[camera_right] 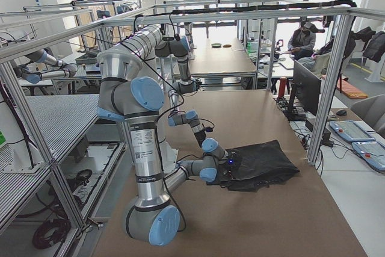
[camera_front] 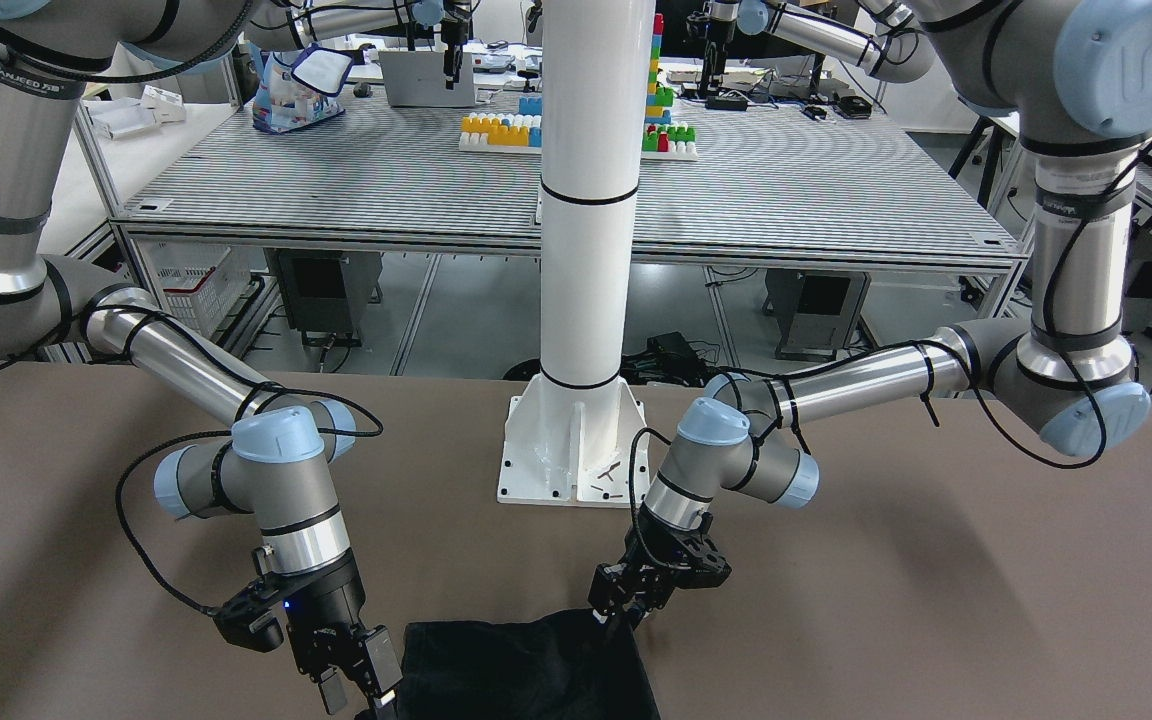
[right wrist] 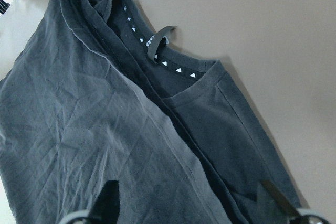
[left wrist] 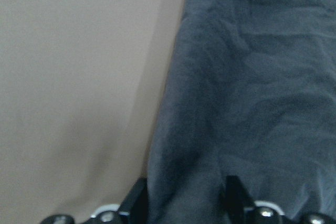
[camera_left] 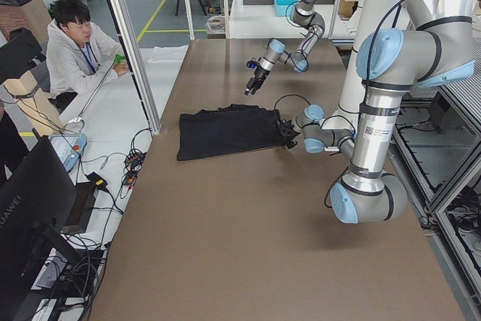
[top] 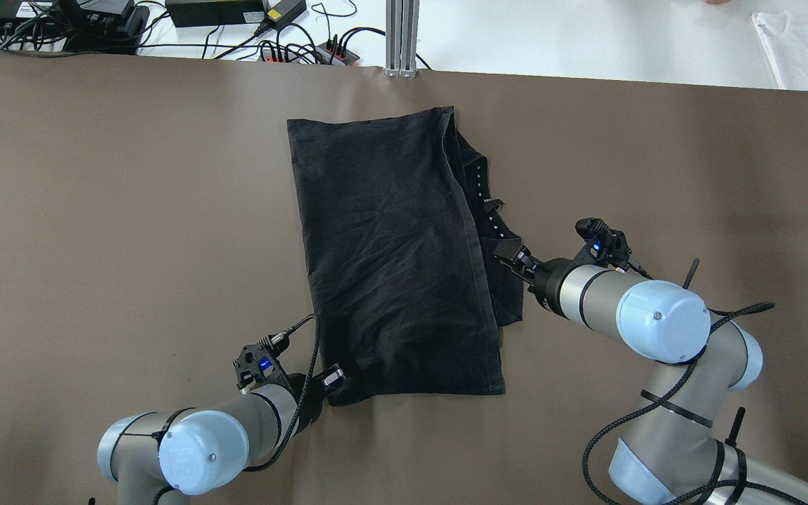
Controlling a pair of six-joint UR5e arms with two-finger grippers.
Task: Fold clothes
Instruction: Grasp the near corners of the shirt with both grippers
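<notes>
The black garment [top: 397, 259] lies flat in the middle of the bench [top: 130, 210], a soft, matte, finely creased cloth in a rough rectangle, its long side running from the robot's edge toward the far edge. One layer is folded over another, and along the right side the lower layer sticks out, showing a ribbed neckline with a row of small white marks and a little hanging loop [right wrist: 157, 43]. The bench top is a smooth, dull brown sheet.

The left gripper [top: 337, 382] is at the garment's near left corner, its fingers [left wrist: 137, 203] still open around the edge of the fabric, closing. The right gripper [top: 506, 254] hangs above the right side of the cloth with its fingers [right wrist: 109, 203] spread wide and nothing between them.

A glossy white pole [camera_front: 586, 200] stands on a bolted base plate [camera_front: 536, 450] at the robot's edge of the bench. Past the far edge are a metal post [top: 402, 35], tangled black cables [top: 292, 45] and a white cloth [top: 804, 42]. A person [camera_left: 75, 50] sits there.
</notes>
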